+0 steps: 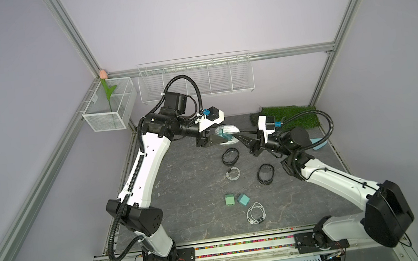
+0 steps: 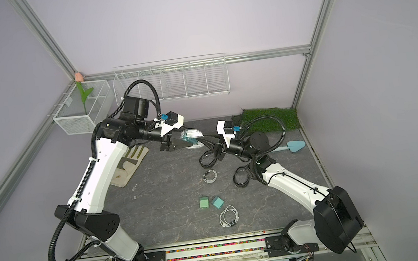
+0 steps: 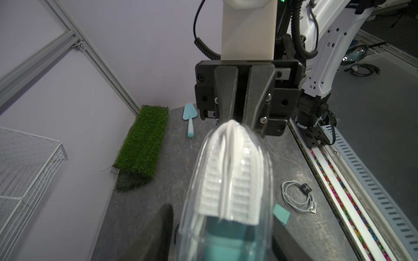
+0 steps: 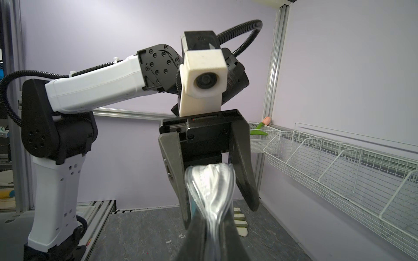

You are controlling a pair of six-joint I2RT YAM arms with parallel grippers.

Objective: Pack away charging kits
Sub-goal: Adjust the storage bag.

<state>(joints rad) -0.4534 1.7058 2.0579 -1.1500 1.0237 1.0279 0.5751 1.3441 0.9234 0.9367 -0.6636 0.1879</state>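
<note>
A clear round case [image 1: 227, 133] with a white rim hangs above the back of the table, held between both arms. My left gripper [image 3: 222, 213] is part open around its sides, and a teal charger block [image 3: 224, 237] shows inside it. My right gripper [image 4: 212, 226] is shut on the case's pinched far edge [image 3: 230, 126]. Two more teal blocks [image 1: 229, 200] [image 1: 243, 199] lie side by side on the table nearer the front. One coiled white cable [image 1: 233, 173] lies mid-table, another [image 1: 256, 212] near the blocks.
Two black-rimmed ring cases [image 1: 230, 156] [image 1: 265, 174] lie below the grippers. A light-blue trowel [image 2: 294, 146] and a grass mat [image 2: 268, 121] are at the back right, a glove [image 2: 129, 167] under the left arm. Wire baskets [image 1: 196, 79] [image 1: 109, 107] hang on the walls.
</note>
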